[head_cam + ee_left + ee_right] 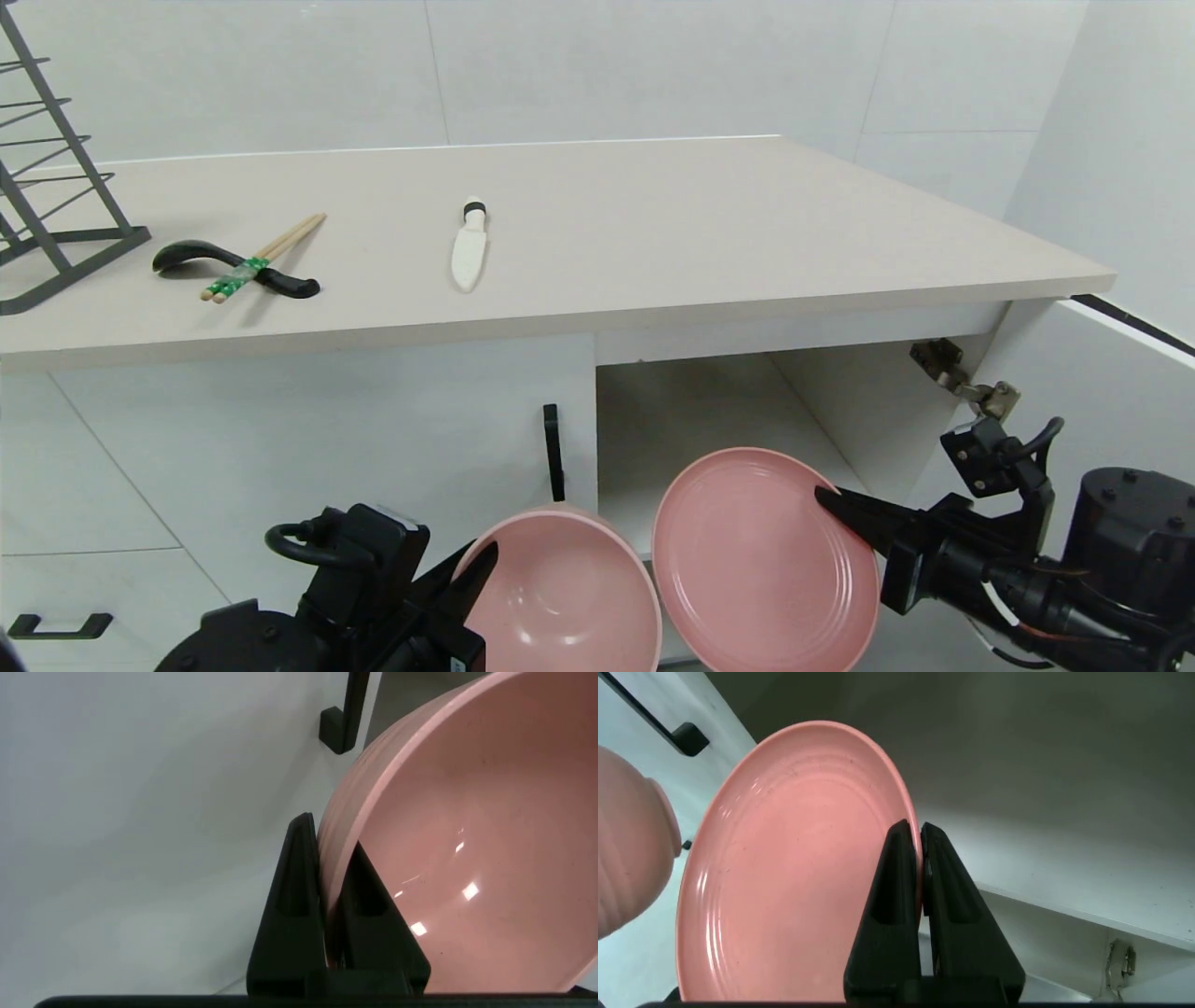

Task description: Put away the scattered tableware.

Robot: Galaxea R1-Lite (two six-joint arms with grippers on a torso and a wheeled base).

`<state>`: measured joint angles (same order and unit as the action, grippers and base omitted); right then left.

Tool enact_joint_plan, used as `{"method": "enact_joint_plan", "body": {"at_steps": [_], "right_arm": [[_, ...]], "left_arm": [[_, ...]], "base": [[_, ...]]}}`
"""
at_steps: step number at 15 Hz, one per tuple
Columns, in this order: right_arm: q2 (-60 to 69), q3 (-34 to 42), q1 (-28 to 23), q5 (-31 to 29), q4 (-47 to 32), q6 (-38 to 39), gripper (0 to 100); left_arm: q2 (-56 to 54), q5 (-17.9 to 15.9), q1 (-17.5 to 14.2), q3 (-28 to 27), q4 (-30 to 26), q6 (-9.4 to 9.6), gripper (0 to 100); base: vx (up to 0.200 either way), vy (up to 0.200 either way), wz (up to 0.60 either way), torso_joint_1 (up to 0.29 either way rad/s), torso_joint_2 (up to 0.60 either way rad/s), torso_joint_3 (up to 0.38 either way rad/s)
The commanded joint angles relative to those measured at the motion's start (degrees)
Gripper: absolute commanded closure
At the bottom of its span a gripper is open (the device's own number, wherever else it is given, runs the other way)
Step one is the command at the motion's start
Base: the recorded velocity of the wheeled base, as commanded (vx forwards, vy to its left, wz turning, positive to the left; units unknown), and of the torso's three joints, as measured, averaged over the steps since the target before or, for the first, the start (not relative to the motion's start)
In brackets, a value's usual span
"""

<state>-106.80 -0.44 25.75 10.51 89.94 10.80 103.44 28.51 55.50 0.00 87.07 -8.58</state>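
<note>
Head view: high, looking forward-down over counter, cabinet. Left wrist view: close on bowl. Right wrist view: close on plate. Head view shares both.

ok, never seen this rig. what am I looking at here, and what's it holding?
It is a two-armed robot on wheels, each arm ending in a black two-finger claw. The wide picture comes from a camera on its head, looking down at a kitchen counter; the other two come from cameras on its wrists, looking along each claw. The left claw pinches the rim of a deep pink bowl; the right claw pinches the rim of a round pink plate. Both are held in front of an open white cabinet under the beige countertop. On the countertop lie a black spoon, a pair of wooden chopsticks with a green band crossing it, and a small white knife. A dark wire rack stands at the robot's left.
</note>
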Motion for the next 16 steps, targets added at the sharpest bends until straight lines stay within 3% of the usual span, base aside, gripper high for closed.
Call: {"method": "enact_joint_plan", "body": {"at_steps": [1, 5, 7, 16], "right_arm": [[-1.5, -0.4, 0.1, 0.0, 0.1, 0.0, 100], [-7.7, -1.2, -0.6, 0.0, 0.1, 0.4, 100], [-10.4, -3.1, -0.6, 0.0, 0.1, 4.5, 100], [-26.1, -16.9, -1.5, 0.0, 0.1, 6.2, 100]], "left_arm": [[-0.1, 0.1, 0.0, 0.0, 0.0, -0.03, 100], [-4.1, -0.2, -0.1, 0.0, 1.4, -0.91, 100], [-5.9, -0.2, -0.1, 0.0, 1.3, -0.73, 100], [-10.1, 0.0, -0.7, 0.0, 1.0, -0.47, 100]], "base": [[0.0, 0.0, 0.0, 0.0, 0.0, 0.0], [0.0, 0.0, 0.0, 0.0, 0.0, 0.0], [0.0, 0.0, 0.0, 0.0, 0.0, 0.0], [0.0, 0.0, 0.0, 0.0, 0.0, 0.0]]}}
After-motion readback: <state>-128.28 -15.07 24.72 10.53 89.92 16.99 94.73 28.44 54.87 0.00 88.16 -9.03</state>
